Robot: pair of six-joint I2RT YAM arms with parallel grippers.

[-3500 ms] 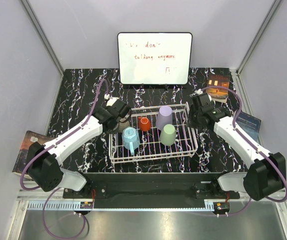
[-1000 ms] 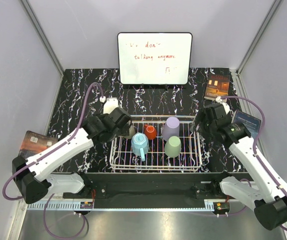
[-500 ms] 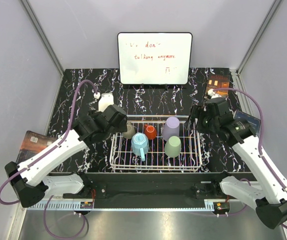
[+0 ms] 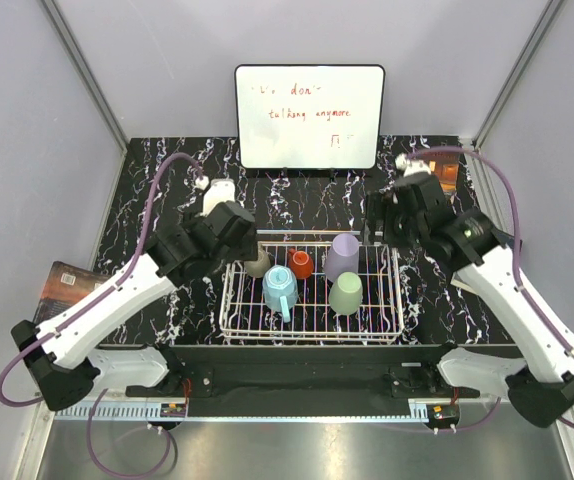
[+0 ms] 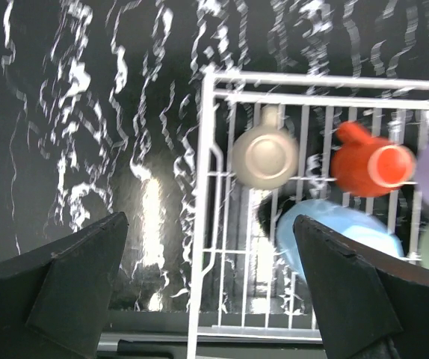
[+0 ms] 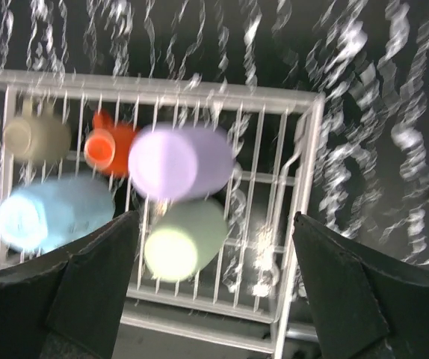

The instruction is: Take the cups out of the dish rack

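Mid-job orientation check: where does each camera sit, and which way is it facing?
Top external: above, behind the bases, looking down at the dish rack; left arm, right arm show.
Left wrist: over the rack's left end, facing down; left gripper's fingers show.
Right wrist: over its right end, facing down; right gripper's fingers show.
Shared by all: red-orange cup.

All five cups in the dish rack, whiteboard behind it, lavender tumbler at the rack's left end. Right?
No. The lavender tumbler stands right of centre in the dish rack; the small grey-brown cup is at its left end, as the top external view shows. The rest holds.
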